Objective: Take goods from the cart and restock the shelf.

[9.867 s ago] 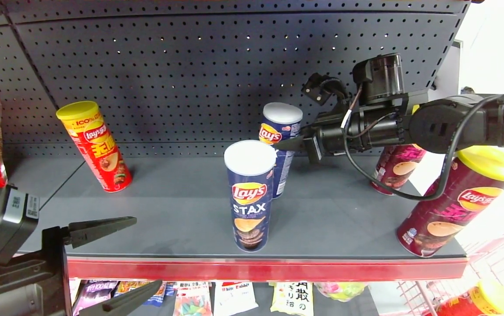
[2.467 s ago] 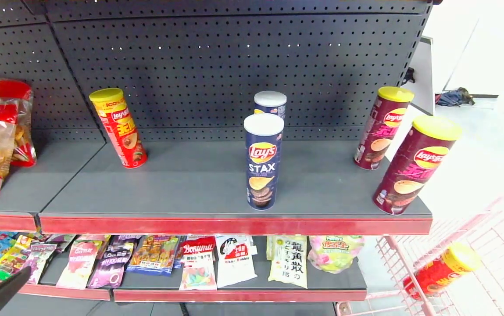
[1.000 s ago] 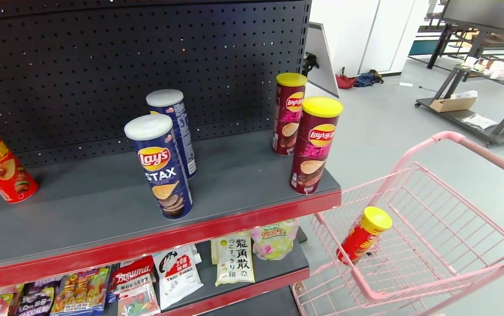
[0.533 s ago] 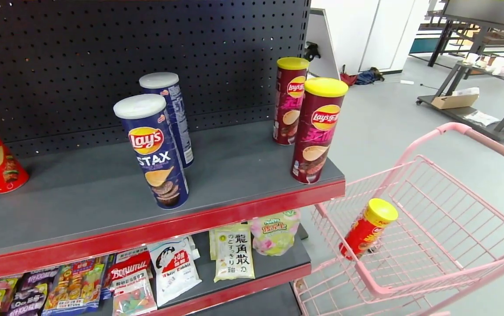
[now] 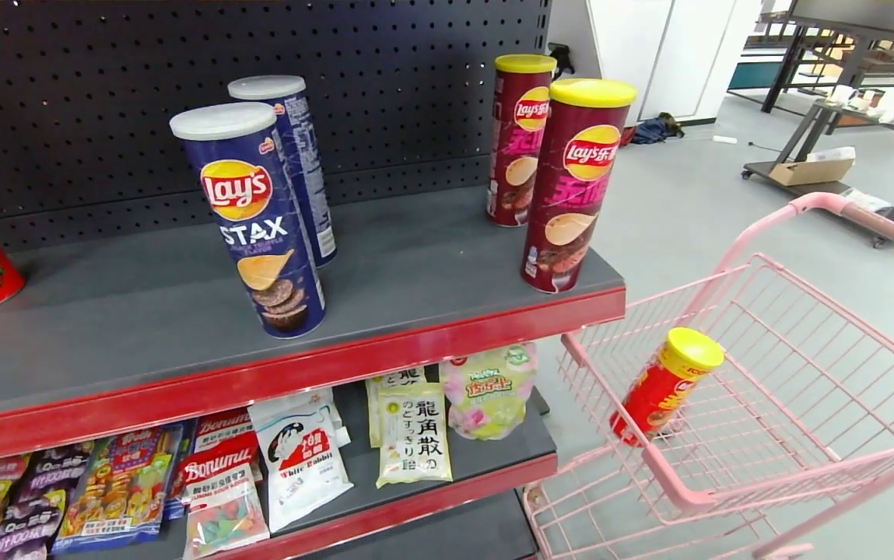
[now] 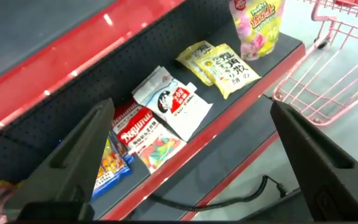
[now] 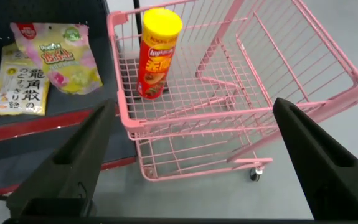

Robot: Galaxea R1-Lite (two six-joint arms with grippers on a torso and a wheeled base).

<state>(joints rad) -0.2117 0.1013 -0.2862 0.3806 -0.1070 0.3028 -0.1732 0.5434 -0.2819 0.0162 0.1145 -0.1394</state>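
Right now both your end effectors are spread wide and hold nothing. Ahead of the right end effector (image 7: pixel 192 102), framed between its dark wedge-shaped fingers (image 7: pixel 73 162) yet well apart from them, the red can (image 7: pixel 157 53) with a yellow plastic lid stands tilted near a corner of the pink wire cart (image 7: pixel 117 68). Your left end effector (image 6: pixel 191 104) faces glossy snack packets (image 6: pixel 172 106) lying flat on the lower shelf (image 6: pixel 122 68), matte grey with a red edge.
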